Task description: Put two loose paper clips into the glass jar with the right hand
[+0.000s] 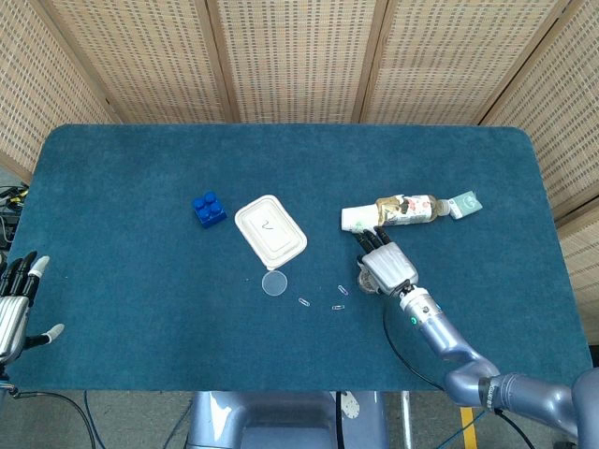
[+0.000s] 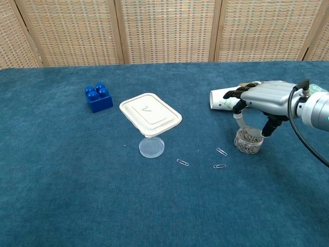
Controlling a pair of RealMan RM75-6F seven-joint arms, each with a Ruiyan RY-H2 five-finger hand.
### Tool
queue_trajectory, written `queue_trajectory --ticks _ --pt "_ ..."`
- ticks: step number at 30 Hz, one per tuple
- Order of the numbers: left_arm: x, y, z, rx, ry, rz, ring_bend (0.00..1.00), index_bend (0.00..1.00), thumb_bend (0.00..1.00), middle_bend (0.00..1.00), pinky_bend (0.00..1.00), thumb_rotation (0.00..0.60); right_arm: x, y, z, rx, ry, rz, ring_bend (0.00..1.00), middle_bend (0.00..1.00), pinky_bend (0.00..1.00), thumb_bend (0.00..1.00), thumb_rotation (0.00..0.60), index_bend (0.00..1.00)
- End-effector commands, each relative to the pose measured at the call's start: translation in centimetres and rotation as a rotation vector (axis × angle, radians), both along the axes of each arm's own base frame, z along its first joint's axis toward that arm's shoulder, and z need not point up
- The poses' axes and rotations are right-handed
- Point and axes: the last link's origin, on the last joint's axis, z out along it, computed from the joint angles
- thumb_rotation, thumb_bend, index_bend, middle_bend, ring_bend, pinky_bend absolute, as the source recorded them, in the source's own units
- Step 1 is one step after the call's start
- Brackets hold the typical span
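Observation:
The small glass jar point(image 2: 249, 141) stands on the blue cloth with a heap of paper clips inside; in the head view the jar point(image 1: 364, 279) peeks out beside my right hand. My right hand point(image 2: 264, 98) point(image 1: 386, 267) hovers just above and behind the jar, its fingers apart and pointing down, and I see nothing held in them. Three loose paper clips lie left of the jar: one point(image 2: 221, 152) nearest, one point(image 2: 219, 166) in front of it, one point(image 2: 182, 162) further left. My left hand point(image 1: 14, 304) rests at the table's left edge with fingers spread, holding nothing.
A clear round lid point(image 2: 151, 146) lies beside the clips, with a white lidded box point(image 2: 150, 114) behind it. A blue block point(image 2: 98, 98) stands further left. A bottle point(image 1: 402, 210) lies on its side just behind my right hand.

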Motion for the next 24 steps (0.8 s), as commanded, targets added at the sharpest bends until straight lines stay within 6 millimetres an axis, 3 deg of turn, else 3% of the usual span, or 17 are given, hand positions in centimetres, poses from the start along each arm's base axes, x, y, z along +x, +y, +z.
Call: queue_trajectory --ticks 1,11,18,20,24 --pt "0.0 0.0 0.0 0.000 0.000 0.000 0.00 0.00 0.00 0.00 0.00 0.600 0.1 0.0 0.1 -0.002 -0.001 0.000 0.00 0.04 0.00 0.43 0.600 0.48" --pt "0.0 0.0 0.1 0.003 -0.001 -0.001 0.00 0.00 0.00 0.00 0.00 0.600 0.4 0.3 0.6 -0.018 -0.013 0.010 0.00 0.04 0.00 0.43 0.600 0.48" --pt "0.0 0.0 0.3 0.010 -0.007 -0.001 0.00 0.00 0.00 0.00 0.00 0.600 1.1 1.7 5.1 -0.091 -0.152 0.045 0.00 0.04 0.00 0.43 0.600 0.47" --pt "0.0 -0.1 0.4 0.014 -0.009 -0.005 0.00 0.00 0.00 0.00 0.00 0.600 0.5 2.3 6.9 -0.122 -0.193 0.055 0.00 0.04 0.00 0.38 0.600 0.45" --pt "0.2 -0.2 0.4 0.013 -0.011 -0.013 0.00 0.00 0.00 0.00 0.00 0.600 -1.0 3.6 9.8 -0.176 -0.235 0.065 0.00 0.04 0.00 0.17 0.600 0.32"
